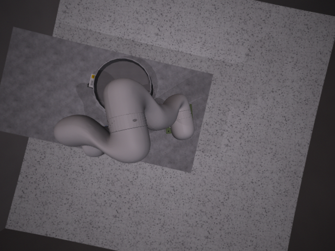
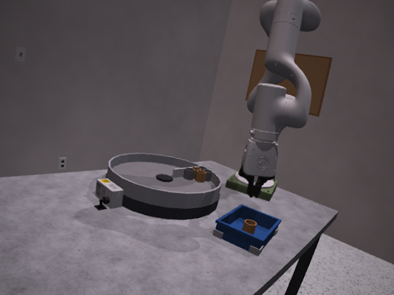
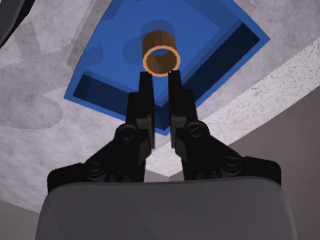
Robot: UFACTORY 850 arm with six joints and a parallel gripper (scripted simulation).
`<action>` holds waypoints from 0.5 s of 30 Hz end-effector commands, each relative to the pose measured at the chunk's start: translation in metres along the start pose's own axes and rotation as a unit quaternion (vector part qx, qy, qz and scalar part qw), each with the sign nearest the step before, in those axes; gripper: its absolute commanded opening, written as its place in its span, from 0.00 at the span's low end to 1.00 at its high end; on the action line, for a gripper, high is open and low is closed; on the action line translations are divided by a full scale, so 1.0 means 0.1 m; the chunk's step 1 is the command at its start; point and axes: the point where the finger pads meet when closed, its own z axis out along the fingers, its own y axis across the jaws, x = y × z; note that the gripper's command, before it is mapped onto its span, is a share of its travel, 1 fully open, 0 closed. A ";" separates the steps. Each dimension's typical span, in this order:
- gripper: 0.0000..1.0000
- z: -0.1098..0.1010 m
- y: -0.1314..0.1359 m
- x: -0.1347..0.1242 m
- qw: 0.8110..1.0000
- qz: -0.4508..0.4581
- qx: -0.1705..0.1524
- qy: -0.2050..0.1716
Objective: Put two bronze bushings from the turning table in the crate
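Note:
My gripper [image 2: 253, 195] [image 3: 160, 88] is shut with a narrow empty gap between its fingers, and hangs above the blue crate [image 2: 231, 234] [image 3: 200, 45]. One bronze bushing [image 2: 249, 225] [image 3: 159, 42] stands upright in the crate, below and beyond the fingertips. The turning table [image 2: 168, 197] [image 1: 124, 70] is a round grey walled tray. On it, near its right wall, a bronze bushing [image 2: 200, 176] stands in front, a second bronze bushing [image 2: 196, 169] is partly hidden behind it, and grey bushings [image 2: 189, 173] stand close around them. The arm hides the gripper in the top view.
A thin divider [image 2: 180, 170] stands on the turning table beside the bushings, and a black disc [image 2: 164, 177] marks its middle. A white box [image 2: 109, 193] [image 1: 91, 80] sits against its outer wall. The arm's green base plate [image 2: 235, 184] [image 1: 168, 131] is behind the crate.

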 end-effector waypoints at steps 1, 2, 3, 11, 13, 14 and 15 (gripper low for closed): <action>0.10 -0.01 -0.03 0.05 0.999 -0.030 -0.017 -0.006; 0.10 -0.01 -0.04 0.07 0.999 -0.038 -0.020 -0.006; 0.10 -0.01 -0.05 0.08 0.999 -0.046 -0.023 -0.006; 0.10 -0.02 -0.09 0.19 0.994 -0.097 -0.041 -0.009; 0.10 -0.02 -0.11 0.23 0.992 -0.119 -0.049 -0.009; 0.10 -0.02 -0.12 0.26 0.990 -0.130 -0.053 -0.009; 0.10 -0.02 -0.13 0.28 0.988 -0.141 -0.057 -0.009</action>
